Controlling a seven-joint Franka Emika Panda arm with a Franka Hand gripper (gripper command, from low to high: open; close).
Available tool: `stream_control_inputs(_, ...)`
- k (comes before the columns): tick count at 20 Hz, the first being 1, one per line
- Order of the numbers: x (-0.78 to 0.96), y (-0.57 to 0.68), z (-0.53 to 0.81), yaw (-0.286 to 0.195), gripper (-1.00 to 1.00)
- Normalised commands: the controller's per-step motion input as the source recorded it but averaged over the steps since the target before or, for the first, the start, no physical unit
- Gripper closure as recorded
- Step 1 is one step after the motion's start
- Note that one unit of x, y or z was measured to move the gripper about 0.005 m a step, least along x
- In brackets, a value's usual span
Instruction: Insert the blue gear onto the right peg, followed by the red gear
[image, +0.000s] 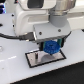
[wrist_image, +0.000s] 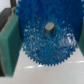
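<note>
1. Nearest in the exterior view is the bare white table (image: 20, 75), with nothing else that can be made out on this front part.
2. Beyond it lies the black-bordered pale plate (image: 37, 59), a rectangle set at a slant on the table, its right end under the arm.
3. The blue gear (image: 50, 48) is over the right part of that plate, towards the exterior view's right. It is tilted rather than lying flat, and its teeth show along the lower edge.
4. The gripper (image: 50, 45) comes down from above and has the blue gear between its fingers: the jaws are clenched on the gear's rim.
5. In the wrist view the blue gear (wrist_image: 47, 37) fills most of the picture. A green finger pad (wrist_image: 9, 42) presses against one side of it, and a second green pad shows at the opposite edge.
6. At the gear's centre hole the wrist view shows a small dark stub (wrist_image: 49, 29). Whether this is the tip of the right peg or part of the gear's hub cannot be told, and the exterior view hides the peg behind the gear and fingers.
7. A thin dark post (image: 36, 56) stands on the plate just left of the gear; which of the plate's posts it is cannot be told.
8. Farthest back, the white arm (image: 42, 15) spans the upper part of the exterior view, with a dark cable (image: 15, 36) trailing off to the left.
9. The red gear is not seen in either view.
</note>
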Motion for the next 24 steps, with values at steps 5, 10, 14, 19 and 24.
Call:
stream_control_inputs(5,0.19,-0.01,0.31,0.0,1.0)
stream_control_inputs(10,0.24,-0.03,-0.03,0.0,1.0)
stream_control_inputs(14,0.24,-0.09,-0.11,0.0,1.0)
stream_control_inputs(19,0.26,0.02,-0.09,0.0,1.0)
stream_control_inputs(24,0.15,0.01,0.05,0.0,1.0)
